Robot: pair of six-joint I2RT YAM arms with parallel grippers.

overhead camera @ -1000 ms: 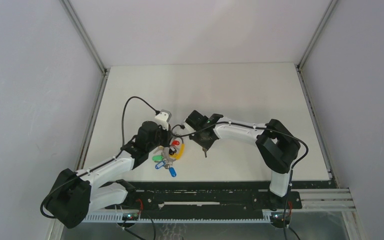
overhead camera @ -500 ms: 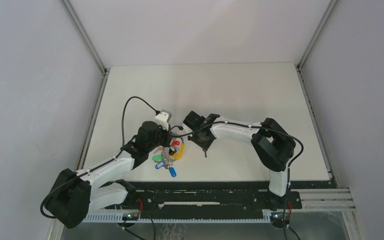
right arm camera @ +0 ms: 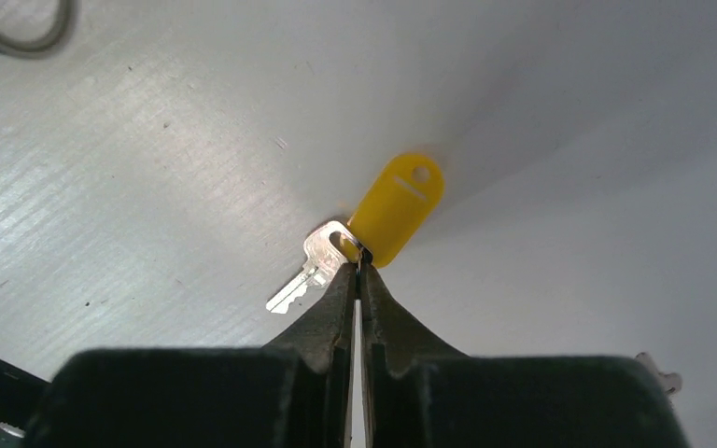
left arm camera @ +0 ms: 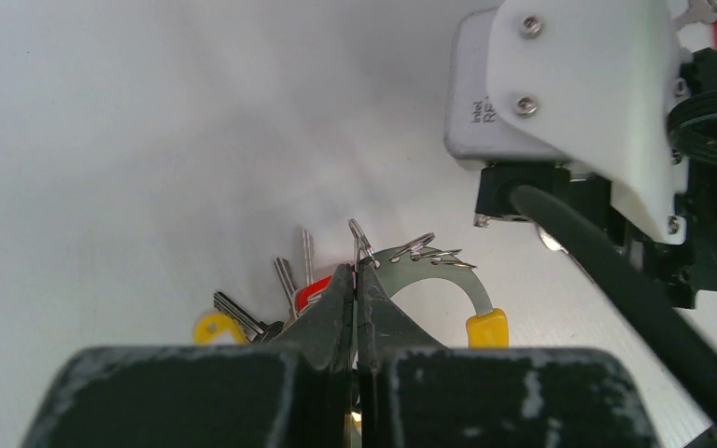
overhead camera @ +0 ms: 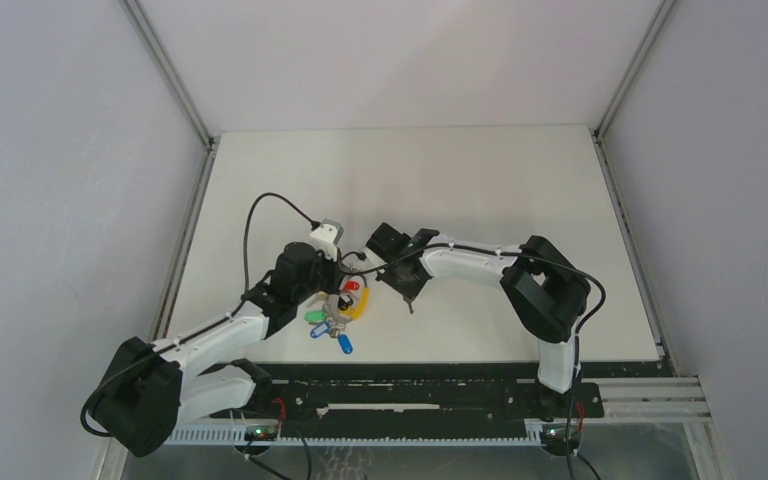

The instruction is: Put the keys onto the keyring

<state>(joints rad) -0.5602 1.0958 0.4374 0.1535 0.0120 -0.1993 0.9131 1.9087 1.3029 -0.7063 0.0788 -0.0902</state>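
Right elbow (overhead camera: 550,290) has edged left; right jaws pinch the seemingly light, slippery yellow key (right arm camera: 394,210) by the link joining head and tag, while left jaws clamp the stiff keyring (left arm camera: 439,269) at 9 o'clock.

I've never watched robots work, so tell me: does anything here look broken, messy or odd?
Nothing looks broken or spilled. The left gripper is shut on the keyring. The right gripper pinches the yellow-tagged key by its small loop, apart from the ring.
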